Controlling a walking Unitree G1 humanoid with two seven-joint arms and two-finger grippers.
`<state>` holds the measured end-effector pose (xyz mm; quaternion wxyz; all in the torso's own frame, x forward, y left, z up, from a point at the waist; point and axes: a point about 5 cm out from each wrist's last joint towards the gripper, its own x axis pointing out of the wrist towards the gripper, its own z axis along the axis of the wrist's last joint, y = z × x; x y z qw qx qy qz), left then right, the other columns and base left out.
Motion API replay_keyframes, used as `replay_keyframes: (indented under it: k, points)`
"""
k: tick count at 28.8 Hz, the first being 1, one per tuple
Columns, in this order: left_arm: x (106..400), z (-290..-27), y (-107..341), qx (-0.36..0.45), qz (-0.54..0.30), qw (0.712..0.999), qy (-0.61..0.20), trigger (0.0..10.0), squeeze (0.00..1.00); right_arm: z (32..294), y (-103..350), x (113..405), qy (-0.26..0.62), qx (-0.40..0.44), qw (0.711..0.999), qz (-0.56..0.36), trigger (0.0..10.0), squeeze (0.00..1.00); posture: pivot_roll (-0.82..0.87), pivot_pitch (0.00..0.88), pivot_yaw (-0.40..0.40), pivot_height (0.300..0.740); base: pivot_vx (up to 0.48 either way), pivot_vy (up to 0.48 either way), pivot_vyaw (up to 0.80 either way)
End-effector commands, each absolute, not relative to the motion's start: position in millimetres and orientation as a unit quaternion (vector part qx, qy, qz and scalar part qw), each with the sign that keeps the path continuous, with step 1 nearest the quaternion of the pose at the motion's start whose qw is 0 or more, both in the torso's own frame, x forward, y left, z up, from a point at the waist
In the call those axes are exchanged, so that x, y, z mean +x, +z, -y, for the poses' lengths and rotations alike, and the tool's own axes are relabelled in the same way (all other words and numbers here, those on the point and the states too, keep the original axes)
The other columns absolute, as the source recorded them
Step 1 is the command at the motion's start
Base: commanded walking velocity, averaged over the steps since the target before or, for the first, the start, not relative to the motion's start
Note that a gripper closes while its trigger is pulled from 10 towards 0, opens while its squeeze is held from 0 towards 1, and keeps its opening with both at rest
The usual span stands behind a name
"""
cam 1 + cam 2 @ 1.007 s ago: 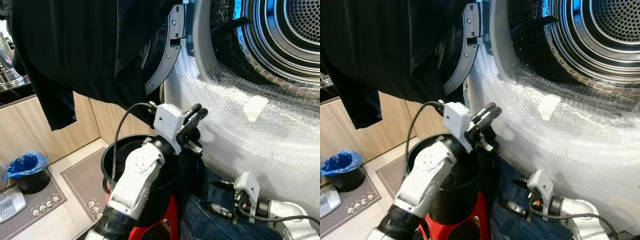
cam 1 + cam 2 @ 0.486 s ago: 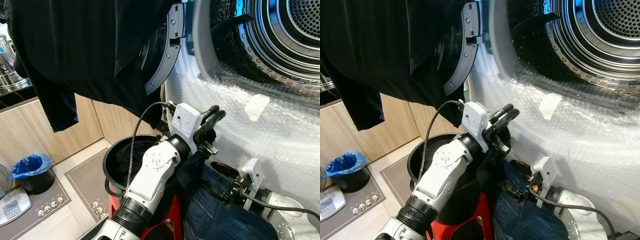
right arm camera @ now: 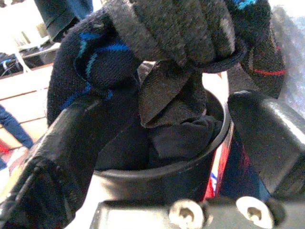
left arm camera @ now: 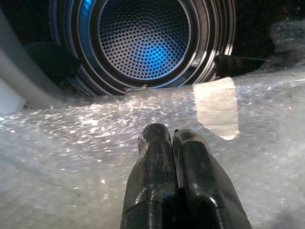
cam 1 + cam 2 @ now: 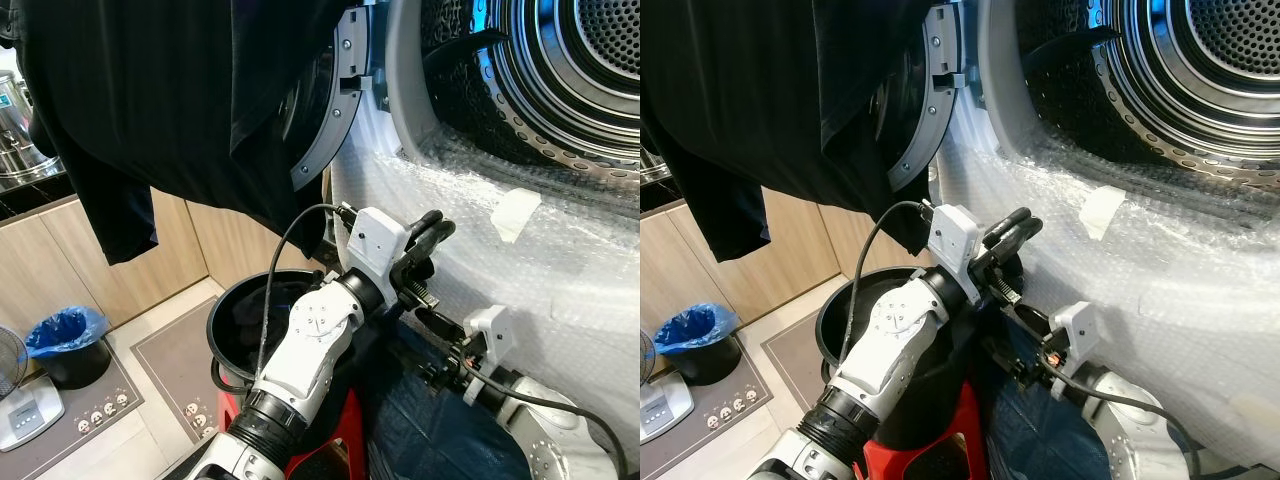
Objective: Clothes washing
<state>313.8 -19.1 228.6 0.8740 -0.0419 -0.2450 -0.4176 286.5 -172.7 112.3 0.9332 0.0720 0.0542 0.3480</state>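
Fingers of the left gripper (image 4: 171,138) pressed together, nothing between them; tips raised just short of the bubble wrap (image 5: 560,270) that covers the washer's front below the opening. Drum (image 4: 143,40) lies ahead of and above these tips, its mouth open and unobstructed, perforated back wall lit blue. Pale tape patch (image 4: 217,107) on the wrap just beyond the tips, off to one side.

Right gripper (image 3: 157,114) spread wide, fingers (image 3: 57,157) on either side of a dark bundle of clothes (image 3: 162,52) with blue and red stripes; whether they grip it, cannot tell. Past the fingers, black bucket (image 5: 235,320) rim, more dark fabric inside. In the head views this gripper sits low, beside denim cloth (image 5: 430,430) and close under the left wrist.

Black garment (image 5: 170,100) hangs over the open washer door (image 5: 330,110), well above both grippers.
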Motion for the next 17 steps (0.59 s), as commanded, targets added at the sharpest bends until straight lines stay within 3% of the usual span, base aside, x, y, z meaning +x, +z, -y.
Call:
replay_keyframes:
  k: [1,13,14,15,17]
  points:
    - [301.6,43.5,259.6,-0.071,0.298,0.844,-0.440,10.0,0.00,168.2,117.5,289.0,0.346,0.073,0.935,-0.039,10.0,0.00,-0.12,0.000,0.067,0.740,0.000,0.000,0.00]
    - [294.4,53.3,265.6,-0.095,0.308,0.837,-0.443,10.0,0.00,144.6,122.1,296.3,0.303,0.113,0.946,0.004,10.0,0.00,-0.11,0.000,0.058,0.740,0.000,0.000,0.00]
    - [293.4,54.2,265.8,-0.097,0.309,0.835,-0.444,10.0,0.00,143.4,124.0,297.1,0.296,0.119,0.948,0.009,9.0,0.00,-0.11,0.000,0.057,0.740,0.000,0.000,0.00]
    - [292.6,54.9,266.0,-0.097,0.310,0.835,-0.445,10.0,0.00,142.8,126.4,297.3,0.292,0.122,0.949,0.015,4.7,0.00,-0.11,0.000,0.056,0.740,0.000,0.000,0.00]
    - [291.3,56.2,266.7,-0.098,0.311,0.833,-0.447,10.0,0.00,142.0,131.4,297.5,0.280,0.130,0.951,0.026,2.7,0.00,-0.11,0.000,0.054,0.740,0.000,0.000,0.00]
